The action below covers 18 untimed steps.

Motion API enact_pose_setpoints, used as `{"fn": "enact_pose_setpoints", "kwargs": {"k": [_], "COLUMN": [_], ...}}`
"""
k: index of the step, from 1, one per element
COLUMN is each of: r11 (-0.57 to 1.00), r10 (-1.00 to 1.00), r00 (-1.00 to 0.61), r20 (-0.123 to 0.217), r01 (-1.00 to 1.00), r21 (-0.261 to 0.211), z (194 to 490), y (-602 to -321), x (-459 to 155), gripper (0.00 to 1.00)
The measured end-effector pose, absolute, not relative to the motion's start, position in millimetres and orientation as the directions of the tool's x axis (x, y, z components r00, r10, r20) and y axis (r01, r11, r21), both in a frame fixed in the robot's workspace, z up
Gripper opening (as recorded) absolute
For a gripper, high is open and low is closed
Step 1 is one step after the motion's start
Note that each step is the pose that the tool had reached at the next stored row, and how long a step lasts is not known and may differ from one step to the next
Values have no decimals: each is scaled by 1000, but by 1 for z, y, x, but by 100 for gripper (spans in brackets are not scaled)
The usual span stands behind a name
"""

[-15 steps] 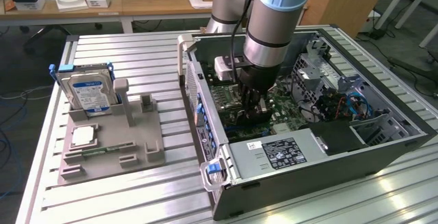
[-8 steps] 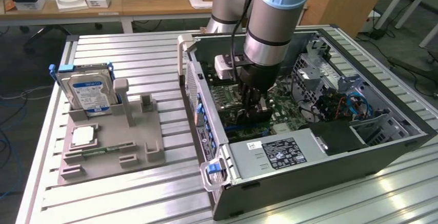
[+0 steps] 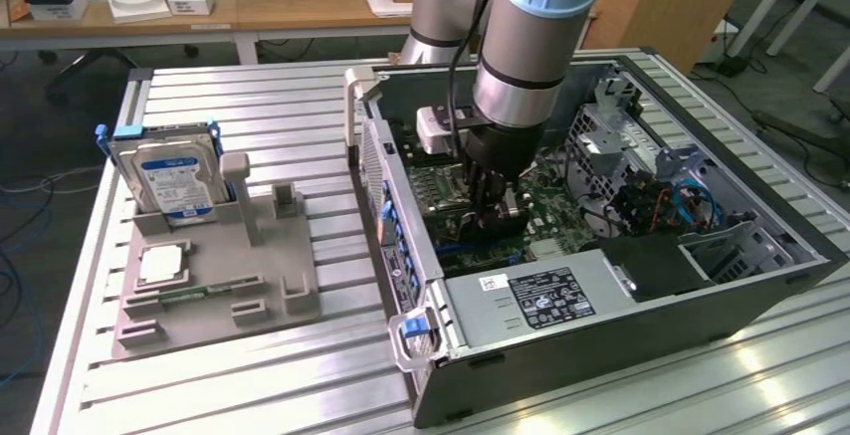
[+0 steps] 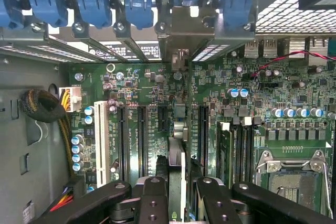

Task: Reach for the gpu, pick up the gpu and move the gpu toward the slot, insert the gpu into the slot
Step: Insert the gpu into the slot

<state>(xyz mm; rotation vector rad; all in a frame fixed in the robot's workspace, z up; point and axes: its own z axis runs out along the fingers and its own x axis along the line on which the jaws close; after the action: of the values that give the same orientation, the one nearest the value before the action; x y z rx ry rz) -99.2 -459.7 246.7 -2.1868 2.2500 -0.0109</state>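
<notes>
One arm, one open PC case point(image 3: 743, 286), and we're deep inside it. From the exterior view we see the hand point(image 3: 495, 218) lowered down over the motherboard point(image 3: 558, 218), roughly mid-case. The wrist view has the hand point(image 4: 177, 195) closed narrow on the gpu point(image 4: 177, 171), which we see edge-on: a thin card pinched between the black fingers point(image 4: 153, 195) and standing upright over the board. It sits in line with the expansion slots point(image 4: 142, 140), between the long black ones, with its far end pointing at the metal bracket area point(image 4: 181, 30) by the blue clips point(image 4: 139, 9). Whether it's touching a slot yet, we can't tell.

Off on the exterior view's left, the grey parts holder point(image 3: 219, 276) sits on the ribbed counter point(image 3: 239, 375), carrying the blue-labelled hard drive point(image 3: 173, 178) standing upright and a green memory stick point(image 3: 206, 289) lying flat.
</notes>
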Motion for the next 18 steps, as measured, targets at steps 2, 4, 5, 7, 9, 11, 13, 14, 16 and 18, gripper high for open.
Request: {"fn": "enact_pose_setpoints", "kwargs": {"k": [2,4,5,7,9,11,13,14,16,18], "r11": [28,28,29,28,26,17,8,4,-4,-6], "r10": [-1000,-1000,-1000,-1000,-1000,-1000,-1000,-1000,-1000,-1000], "r00": [-28,-28,-29,-28,-26,-17,-8,-4,4,6], "r20": [2,2,2,2,2,2,2,2,2,2], "r01": [-1000,-1000,-1000,-1000,-1000,-1000,-1000,-1000,-1000,-1000], "r21": [-8,-8,-8,-8,-8,-8,-8,-8,-8,-8], "z": [247,247,247,247,247,247,247,247,247,247], "y": [-460,-460,-460,-459,-459,-458,-458,-458,-457,-457], "x": [-99,-99,-99,-99,-99,-99,-99,-99,-99,-99], "gripper": [26,26,26,26,26,26,26,26,26,26]}}
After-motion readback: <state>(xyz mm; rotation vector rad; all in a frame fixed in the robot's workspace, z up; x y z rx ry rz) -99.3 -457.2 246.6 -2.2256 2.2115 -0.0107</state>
